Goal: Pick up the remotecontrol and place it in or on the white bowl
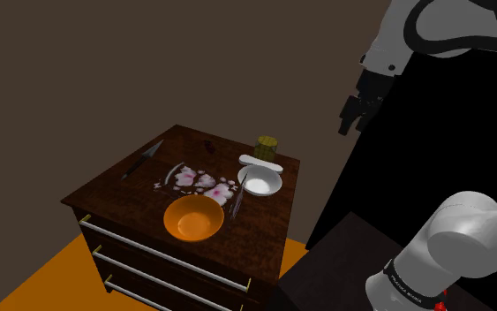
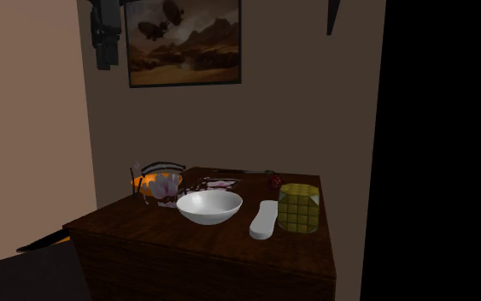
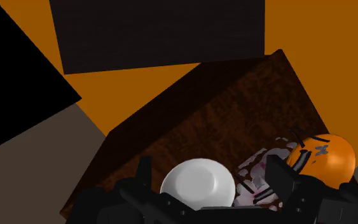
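Lying well below fingers (image 3: 278,174): remote control (image 1: 260,162)

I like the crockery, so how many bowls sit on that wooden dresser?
2: a white bowl beside the pale remote, and an orange bowl near the drawer-side edge. None seems hidden.

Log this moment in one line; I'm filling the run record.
stage: pre-grasp | tool open, empty, raised clear of dresser | remote control on dresser beside white bowl, untouched | white bowl empty
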### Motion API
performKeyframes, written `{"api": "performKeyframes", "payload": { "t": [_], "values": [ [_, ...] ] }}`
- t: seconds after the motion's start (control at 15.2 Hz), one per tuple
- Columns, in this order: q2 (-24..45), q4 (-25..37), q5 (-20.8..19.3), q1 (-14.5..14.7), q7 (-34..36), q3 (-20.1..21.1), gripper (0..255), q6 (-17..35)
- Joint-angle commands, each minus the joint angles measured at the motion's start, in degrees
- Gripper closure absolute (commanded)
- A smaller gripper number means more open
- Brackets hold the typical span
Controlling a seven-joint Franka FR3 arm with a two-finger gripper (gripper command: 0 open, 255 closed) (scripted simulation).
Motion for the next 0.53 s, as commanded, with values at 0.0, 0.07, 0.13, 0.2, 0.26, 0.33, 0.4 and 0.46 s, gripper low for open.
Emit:
{"api": "performKeyframes", "payload": {
  "t": [0.0,0.07,0.13,0.2,0.26,0.33,0.4,0.46],
  "values": [
    [0.00,0.00,0.00,0.00,0.00,0.00,0,0.00],
    [1.25,-0.64,-0.43,0.03,-1.11,-0.49,0,1.85],
    [2.59,-1.19,-0.85,0.06,-2.21,-0.97,0,3.70],
    [4.01,-1.66,-1.24,0.09,-3.29,-1.45,0,5.55],
    [5.51,-2.05,-1.61,0.12,-4.37,-1.92,0,7.40],
    [7.08,-2.35,-1.95,0.16,-5.43,-2.39,0,9.25],
    [8.73,-2.56,-2.27,0.21,-6.48,-2.86,0,11.08],
    [10.44,-2.69,-2.56,0.25,-7.53,-3.31,0,12.91]
  ]
}}
